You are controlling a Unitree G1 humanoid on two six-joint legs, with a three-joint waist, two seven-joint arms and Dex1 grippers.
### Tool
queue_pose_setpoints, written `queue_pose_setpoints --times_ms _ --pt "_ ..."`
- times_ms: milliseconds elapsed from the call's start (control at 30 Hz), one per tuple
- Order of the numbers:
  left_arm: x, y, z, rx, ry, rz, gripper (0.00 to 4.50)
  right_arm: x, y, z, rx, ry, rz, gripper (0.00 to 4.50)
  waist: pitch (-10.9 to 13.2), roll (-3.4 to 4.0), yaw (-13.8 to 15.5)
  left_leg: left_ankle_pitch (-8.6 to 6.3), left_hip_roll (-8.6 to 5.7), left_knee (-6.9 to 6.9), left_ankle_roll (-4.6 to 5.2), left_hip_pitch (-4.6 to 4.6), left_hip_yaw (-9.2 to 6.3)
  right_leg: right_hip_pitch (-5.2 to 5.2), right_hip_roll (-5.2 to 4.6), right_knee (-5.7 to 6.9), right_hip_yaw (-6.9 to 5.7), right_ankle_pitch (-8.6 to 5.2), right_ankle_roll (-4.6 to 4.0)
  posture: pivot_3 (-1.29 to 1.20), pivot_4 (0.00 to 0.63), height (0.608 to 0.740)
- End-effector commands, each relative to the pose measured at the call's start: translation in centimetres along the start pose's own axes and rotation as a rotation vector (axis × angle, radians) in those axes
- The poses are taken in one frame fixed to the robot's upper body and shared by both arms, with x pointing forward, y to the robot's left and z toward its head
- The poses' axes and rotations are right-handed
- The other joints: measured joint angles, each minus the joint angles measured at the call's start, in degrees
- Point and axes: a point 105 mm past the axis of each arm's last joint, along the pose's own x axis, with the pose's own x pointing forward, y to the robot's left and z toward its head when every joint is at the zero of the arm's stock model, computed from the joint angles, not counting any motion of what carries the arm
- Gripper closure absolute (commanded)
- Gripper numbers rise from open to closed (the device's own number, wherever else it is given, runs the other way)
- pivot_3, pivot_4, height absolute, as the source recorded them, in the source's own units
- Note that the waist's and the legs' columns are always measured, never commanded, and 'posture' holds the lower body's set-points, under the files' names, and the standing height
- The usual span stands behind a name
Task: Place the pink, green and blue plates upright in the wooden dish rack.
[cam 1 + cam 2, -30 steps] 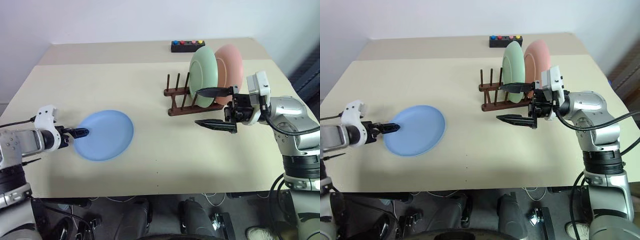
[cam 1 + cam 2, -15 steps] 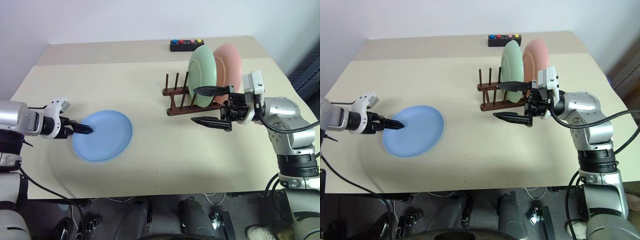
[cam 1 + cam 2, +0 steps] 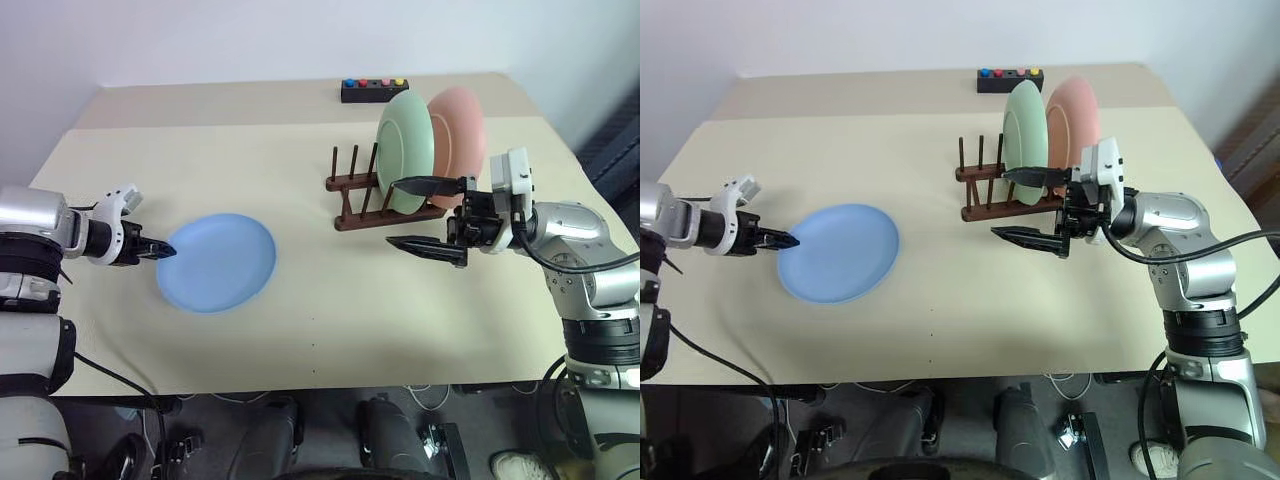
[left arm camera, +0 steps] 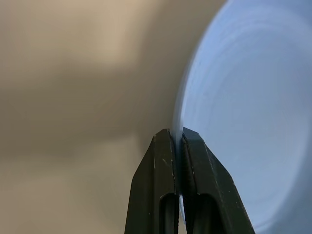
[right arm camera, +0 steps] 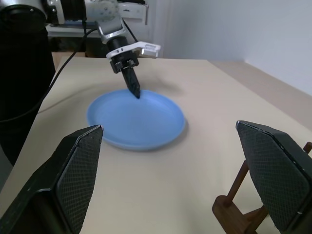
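Left gripper (image 3: 162,253) jaws pinched on the blue plate (image 3: 217,262) rim, rack (image 3: 370,195) way off right; right gripper (image 3: 432,214) jaws wide.

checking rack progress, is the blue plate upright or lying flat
Lying flat on the table: the blue plate is outside the wooden dish rack, its rim pinched by the left gripper.

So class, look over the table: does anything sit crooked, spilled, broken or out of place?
Nothing damaged or spilled. The blue plate alone lies flat on the table, outside the wooden dish rack, where the green plate and pink plate stand upright.
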Motion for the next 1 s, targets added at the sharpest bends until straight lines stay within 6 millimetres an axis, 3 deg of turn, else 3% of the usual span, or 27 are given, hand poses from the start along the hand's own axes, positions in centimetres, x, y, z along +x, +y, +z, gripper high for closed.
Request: queue_pose_setpoints --times_ms 33,133,433,667,800,1000 --pt "-2.8 -1.4 3.4 -0.057 -0.26 -0.074 4.48 1.9 0.4 3.4 -0.264 0.014 0.03 0.0 0.0 -0.07 -0.6 0.01 0.0 0.0 -0.02 -0.02 0.0 -0.07 -0.01 0.05 0.0 0.0 0.0 0.0 0.15 0.74" --pt "-4.1 -2.6 5.0 -0.141 -0.461 -0.155 4.48 4.0 0.9 4.9 -0.56 0.053 0.053 0.0 0.0 -0.08 -0.8 0.19 0.0 -0.01 -0.33 -0.03 0.03 -0.2 -0.05 0.23 0.02 -0.01 0.01 0.0 0.15 0.74" --pt "-4.5 -7.8 5.0 -0.239 -0.84 -0.234 4.48 8.3 -0.3 6.1 -1.36 0.1 0.056 0.0 0.0 -0.48 -0.4 0.23 0.02 0.39 -0.45 -0.06 0.05 -0.09 -0.04 0.33 -0.03 0.0 0.01 0.0 0.15 0.74" --pt "-4.5 -13.3 4.2 -0.212 -0.992 -0.276 4.48 10.3 -0.1 3.8 -1.501 0.109 0.068 0.0 0.0 -0.72 -0.6 0.23 0.03 0.42 -0.46 -0.06 0.04 -0.01 -0.01 0.31 -0.06 0.0 0.01 0.0 0.15 0.74" --pt "-5.0 -15.8 4.1 -0.113 -1.033 -0.27 4.48 11.3 -0.4 3.6 -1.522 0.109 0.003 0.0 0.0 -0.72 -0.8 0.25 0.09 0.38 -0.5 -0.05 0.04 -0.05 0.08 0.32 -0.02 0.0 0.01 0.0 0.15 0.74" --pt "-5.3 -17.5 3.8 -0.042 -1.065 -0.278 4.48 11.6 -1.6 3.2 -1.524 0.158 -0.082 0.0 0.0 -0.72 -0.4 0.25 0.06 0.43 -0.5 -0.04 0.05 -0.01 0.1 0.3 0.0 0.0 0.0 0.0 0.15 0.74"
